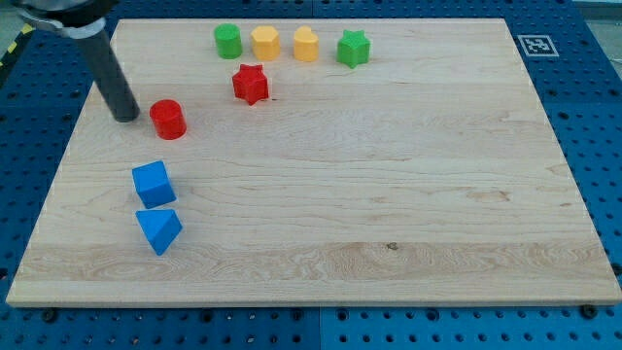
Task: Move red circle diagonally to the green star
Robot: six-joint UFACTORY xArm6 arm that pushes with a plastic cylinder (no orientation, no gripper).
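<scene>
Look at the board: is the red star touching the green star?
No: the red star sits apart from the green star, lower and further toward the view's left.

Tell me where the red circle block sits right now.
The red circle block sits at the view's upper left, just right of my tip, below-left of the red star block.

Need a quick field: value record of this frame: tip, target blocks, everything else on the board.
tip: my tip just to the view's left of the red circle, narrow gap or touching, cannot tell
red circle: view's left side of board
green star: top row, up and to the view's right of the red circle
red star: between the two, near the diagonal
top row: green circle, yellow hexagon, yellow block
lower left: blue cube, blue triangle
surface: wooden board
</scene>
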